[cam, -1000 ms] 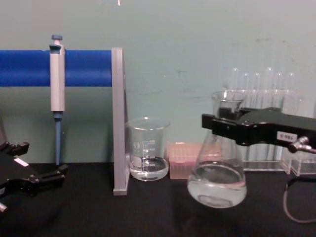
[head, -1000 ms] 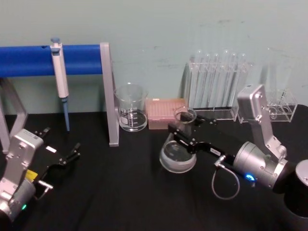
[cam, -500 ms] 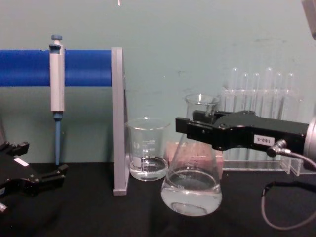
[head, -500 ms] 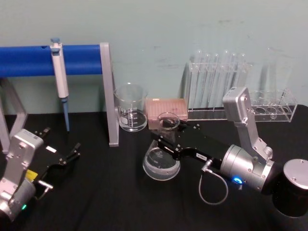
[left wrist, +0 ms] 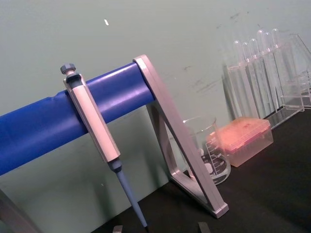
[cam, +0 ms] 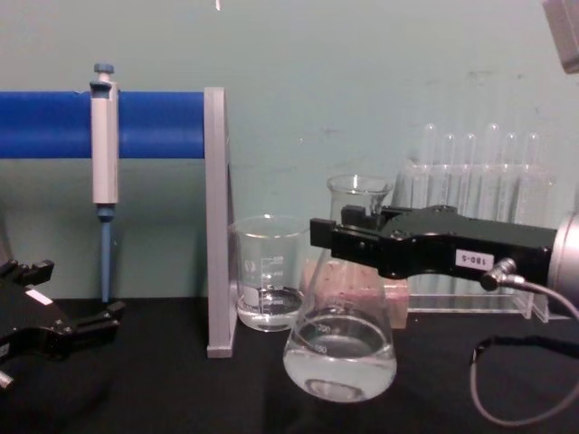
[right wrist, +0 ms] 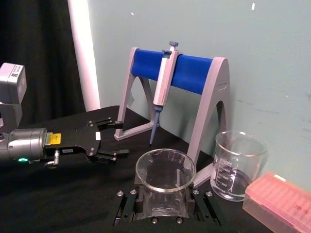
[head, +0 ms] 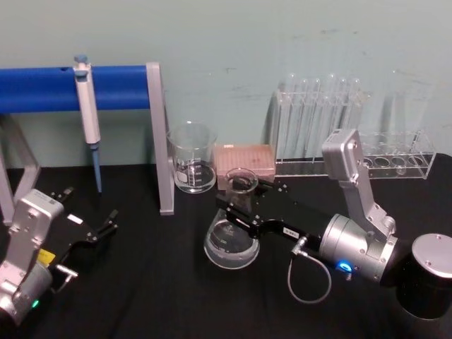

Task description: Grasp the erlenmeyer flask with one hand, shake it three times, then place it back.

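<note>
Black tabletop [head: 141, 282] fills the lower frame under a pale green wall. At centre in the head view, the right gripper [head: 239, 203] is clamped on the neck of the erlenmeyer flask [head: 229, 247]. The flask is upright with a little clear liquid, near the beaker [head: 192, 166] and the pink box [head: 244, 159]. Whether its base touches the tabletop cannot be told. The left gripper [head: 90, 206] rests at lower left, jaws spread, holding nothing.

The right gripper [head: 238, 200] clamps the erlenmeyer flask [head: 229, 246].
</note>
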`<state>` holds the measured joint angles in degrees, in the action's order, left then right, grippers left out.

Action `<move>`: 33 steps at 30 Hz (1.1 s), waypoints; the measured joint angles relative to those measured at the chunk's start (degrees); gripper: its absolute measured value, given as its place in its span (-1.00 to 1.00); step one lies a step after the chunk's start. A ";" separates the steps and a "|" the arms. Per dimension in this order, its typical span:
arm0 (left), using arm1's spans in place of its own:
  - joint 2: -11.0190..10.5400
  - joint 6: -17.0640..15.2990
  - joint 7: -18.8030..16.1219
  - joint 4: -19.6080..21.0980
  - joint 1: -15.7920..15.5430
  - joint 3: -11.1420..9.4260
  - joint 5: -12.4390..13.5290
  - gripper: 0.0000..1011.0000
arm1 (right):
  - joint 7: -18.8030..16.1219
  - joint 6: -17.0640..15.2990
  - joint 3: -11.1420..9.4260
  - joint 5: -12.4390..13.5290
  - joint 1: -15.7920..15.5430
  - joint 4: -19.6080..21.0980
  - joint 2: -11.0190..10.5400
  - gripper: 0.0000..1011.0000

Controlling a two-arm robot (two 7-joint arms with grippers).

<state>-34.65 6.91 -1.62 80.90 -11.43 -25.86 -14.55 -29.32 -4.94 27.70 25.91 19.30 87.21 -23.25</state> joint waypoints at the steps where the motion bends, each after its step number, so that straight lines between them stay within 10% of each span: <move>1: 0.00 0.00 0.00 0.00 0.00 0.00 0.00 0.98 | -0.02 0.00 0.05 0.03 0.04 0.00 -0.04 -0.11; 33: 0.00 0.00 0.00 0.00 0.00 0.00 0.00 0.98 | 0.97 0.54 0.59 0.43 0.10 1.31 -1.38 -0.11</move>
<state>-34.65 6.91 -1.62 80.90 -11.43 -25.86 -14.55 -28.35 -4.40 28.29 26.34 19.40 88.52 -24.62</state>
